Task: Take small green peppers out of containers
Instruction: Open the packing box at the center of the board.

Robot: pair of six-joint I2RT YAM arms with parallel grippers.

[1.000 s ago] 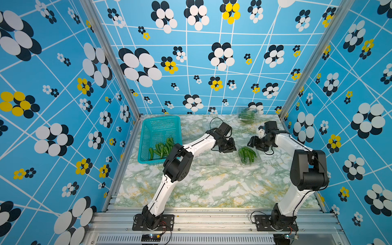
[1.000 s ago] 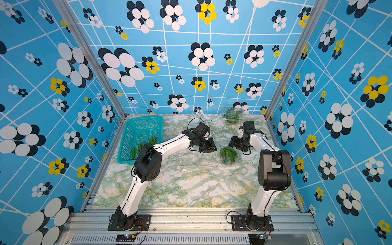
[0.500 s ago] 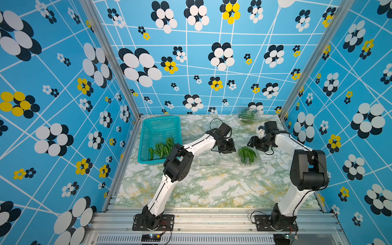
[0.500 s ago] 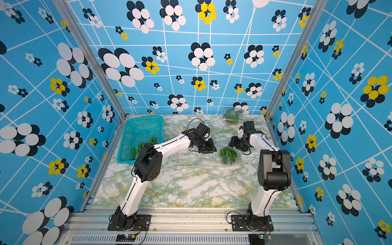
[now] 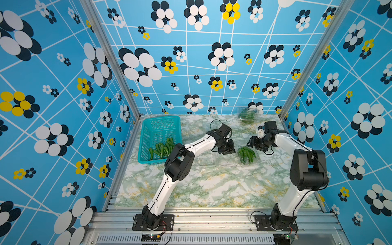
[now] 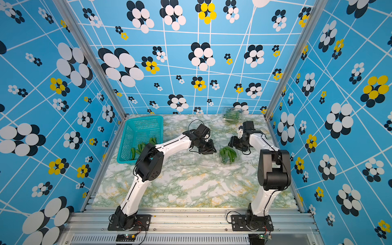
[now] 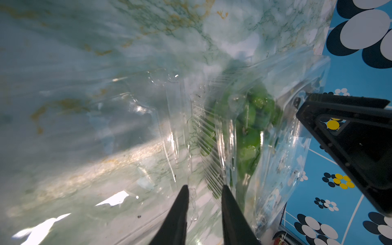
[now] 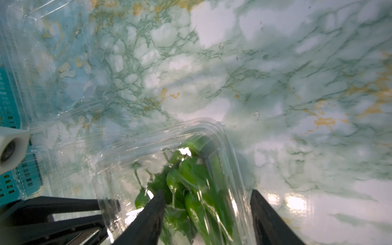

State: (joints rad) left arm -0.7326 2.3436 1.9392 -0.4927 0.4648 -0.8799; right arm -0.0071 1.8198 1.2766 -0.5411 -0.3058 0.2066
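The enclosure has blue flower-patterned walls around a green-veined marble counter (image 5: 212, 186).

**Top views.** In both top views a teal basket (image 5: 148, 131) stands at the far left corner of the counter. It holds a batch of loose peppers (image 5: 162, 148), which looks like one load already transferred. The open container (image 5: 253, 162) lies near the middle of the counter, toward the right edge, with the small green peppers (image 5: 246, 153) inside it. The left pincer (image 5: 230, 148) and the right pincer (image 5: 252, 143) stand on opposite sides of it. A full container (image 6: 231, 115) sits at the far edge near the right corner, well apart from both arms, and appears untouched.

**Left wrist view.** The left pincer (image 7: 204, 187) is narrowed, with a clear plastic rim of the open container running between its tips. Whether the rim is actually clamped cannot be determined. The peppers (image 7: 250, 127) lie beyond it, behind ribbed plastic.

**Right wrist view.** The right pincer (image 8: 206, 192) is released and spread wide. One tip is over the peppers (image 8: 191, 176) inside the tray and the other is outside the tray wall. Nothing is lifted. An empty container (image 8: 48, 63) lies just beside the basket.

**Progress, as judged.**
- One container is emptied.
- The second is open but not yet unloaded.
- The third is not yet started, so roughly two thirds of the work is left.
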